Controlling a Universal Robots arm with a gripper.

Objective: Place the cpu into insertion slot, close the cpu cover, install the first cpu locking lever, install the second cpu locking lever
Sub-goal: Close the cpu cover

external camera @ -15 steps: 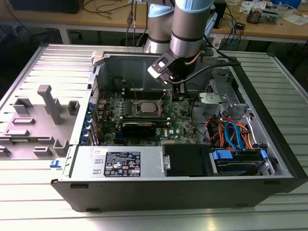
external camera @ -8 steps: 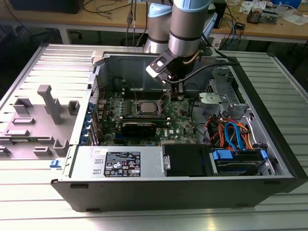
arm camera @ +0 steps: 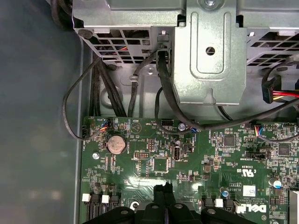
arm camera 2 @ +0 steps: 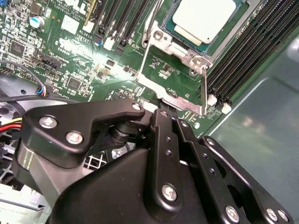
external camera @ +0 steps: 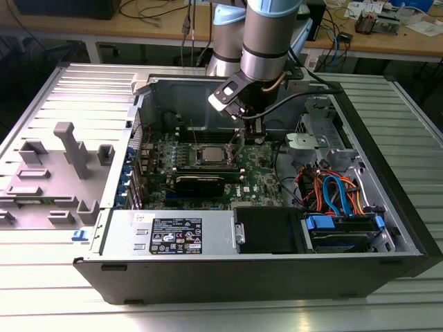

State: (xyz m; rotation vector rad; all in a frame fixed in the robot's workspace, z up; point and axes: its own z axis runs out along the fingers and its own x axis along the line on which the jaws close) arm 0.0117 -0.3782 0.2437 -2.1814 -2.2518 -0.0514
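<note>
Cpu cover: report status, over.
Gripper low beside cpu cover. Cover open, cpu seated in its socket. Memory slots close alongside.

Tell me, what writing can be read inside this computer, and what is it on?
White label on the power supply: print too small to read.
Green motherboard: white lettering, reads DELL.
Small white sticker on the motherboard: too small to read.

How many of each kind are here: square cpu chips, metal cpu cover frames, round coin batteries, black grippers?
Flat square cpu with silvery-grey top: 1
Thin square silver-grey metal cpu cover: 1
Round silver coin battery: 1
Black gripper: 1
Total: 4
</note>
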